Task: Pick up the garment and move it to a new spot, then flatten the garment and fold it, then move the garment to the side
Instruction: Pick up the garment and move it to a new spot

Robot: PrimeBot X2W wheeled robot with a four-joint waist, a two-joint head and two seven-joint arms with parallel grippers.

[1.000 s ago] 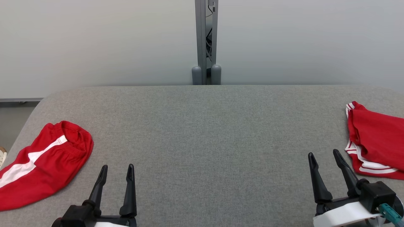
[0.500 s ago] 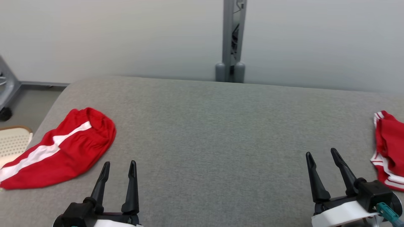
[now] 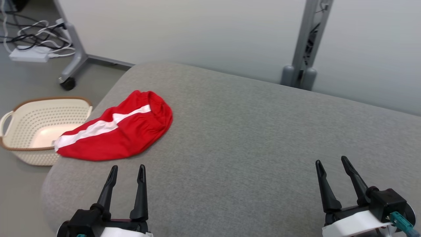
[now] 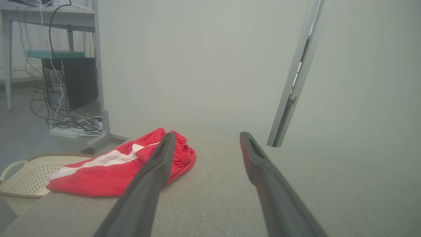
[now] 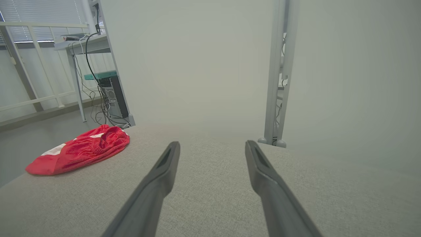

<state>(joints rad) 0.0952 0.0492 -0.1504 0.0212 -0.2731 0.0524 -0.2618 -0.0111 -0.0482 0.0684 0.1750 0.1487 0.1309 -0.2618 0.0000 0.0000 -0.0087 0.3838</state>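
Head view swings left, the camera turning rather than the cloth moving, so the garment (image 3: 115, 135) now lies at ten o'clock on the desk (image 3: 246, 131), by a basket (image 3: 19, 108), just ahead of the left claw (image 3: 127, 168), which gapes empty like the right claw (image 3: 330, 160); pickup likely comes next.

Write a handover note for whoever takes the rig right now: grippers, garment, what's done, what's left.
Grippers: the left gripper is open and empty, low over the table, just short of the garment. The right gripper is open and empty over bare cloth on the right.
Garment: the red garment with a white stripe lies bunched at the table's left end, beside the cream basket on the floor.
Done: nothing that shows; the garment is not grasped.
Left: pick it up, move it to a new spot, flatten, fold, move aside.
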